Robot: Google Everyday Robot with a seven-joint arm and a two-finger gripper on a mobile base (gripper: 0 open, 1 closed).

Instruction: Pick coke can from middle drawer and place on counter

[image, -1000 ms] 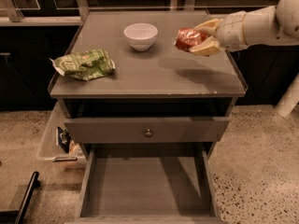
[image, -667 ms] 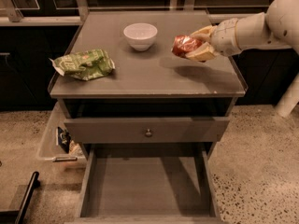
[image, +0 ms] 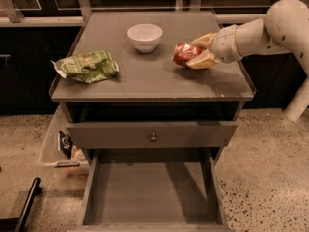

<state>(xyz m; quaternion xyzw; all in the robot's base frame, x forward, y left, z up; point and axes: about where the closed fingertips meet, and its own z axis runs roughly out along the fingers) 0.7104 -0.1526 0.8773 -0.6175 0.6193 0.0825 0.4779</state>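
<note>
In the right-centre of the frame the pale two-finger gripper [image: 192, 53] is loosening around the small, shiny red metal coke can [image: 182, 53], one finger above it and one below, with the can held on its side and not upright. Over the last second the arm has carried the can leftward and downward, so it now sits lower and further in over the flat grey rectangular counter [image: 145, 81], just right of the round white bowl [image: 145, 36] and well apart from the crumpled green snack bag [image: 87, 65] at the left. The can hangs very close to the counter surface with its shadow close beneath it; whether it already touches cannot be told from this view. At the bottom of the frame the wide grey wooden middle drawer [image: 149, 192] stands pulled open with its flat floor bare, below the closed grey drawer with a small round metal knob [image: 153, 137]. That points to the picking half being done and the placing half being near its end. What seems left is to bring the can to rest on the surface, finish letting go, and draw the arm back. Since the can lies sideways in the grasp, it may roll once let go, and the bowl is near enough to be bumped.
</note>
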